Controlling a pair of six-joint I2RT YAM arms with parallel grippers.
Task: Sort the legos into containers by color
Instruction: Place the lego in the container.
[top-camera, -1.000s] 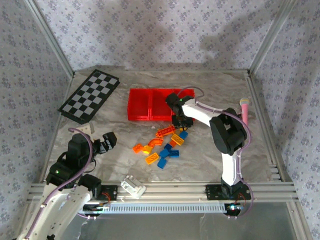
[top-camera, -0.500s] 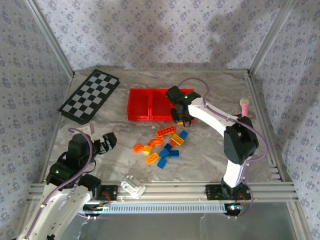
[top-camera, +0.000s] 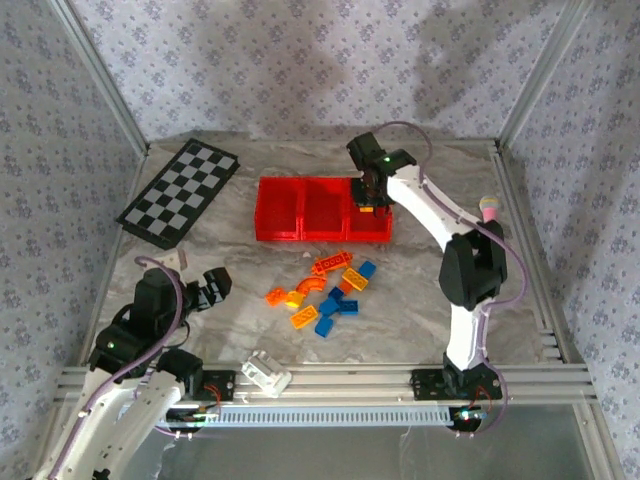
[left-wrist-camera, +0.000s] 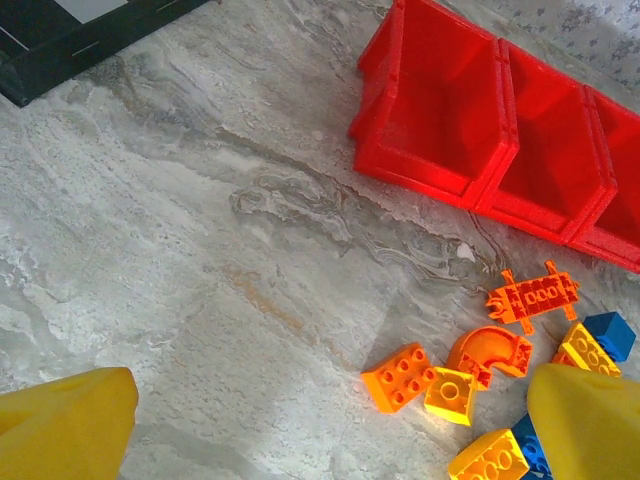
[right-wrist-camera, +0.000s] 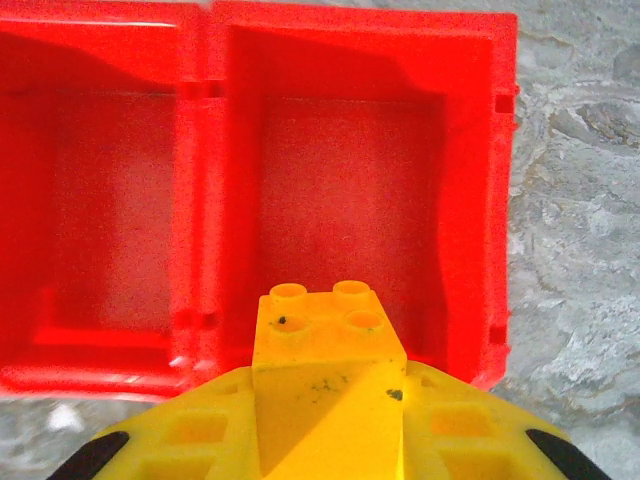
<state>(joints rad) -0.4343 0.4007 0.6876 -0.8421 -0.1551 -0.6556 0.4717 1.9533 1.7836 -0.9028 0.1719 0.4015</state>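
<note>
Three joined red bins (top-camera: 300, 210) lie mid-table, and their compartments look empty in the wrist views. My right gripper (top-camera: 368, 198) hangs over the right compartment (right-wrist-camera: 350, 180), shut on a yellow studded brick (right-wrist-camera: 322, 335) that sticks out between its yellow fingers (right-wrist-camera: 170, 435). In front of the bins lie loose legos (top-camera: 328, 290): an orange brick (left-wrist-camera: 398, 377), a yellow brick (left-wrist-camera: 450, 394), a curved orange piece (left-wrist-camera: 490, 350), a flat orange piece (left-wrist-camera: 533, 296) and blue ones (left-wrist-camera: 610, 333). My left gripper (top-camera: 210, 284) is open, high above the table at the left, with nothing between its fingers (left-wrist-camera: 62, 422).
A black-and-white checkerboard (top-camera: 180, 192) lies at the back left. A white plastic block (top-camera: 266, 373) rests near the front rail. A pink-tipped object (top-camera: 490, 210) stands by the right frame. Bare marble stretches between the left gripper and the legos.
My right gripper has moved from the edge of the lego pile back and up over the bins' right compartment, carrying the yellow brick. The left arm has stayed put.
</note>
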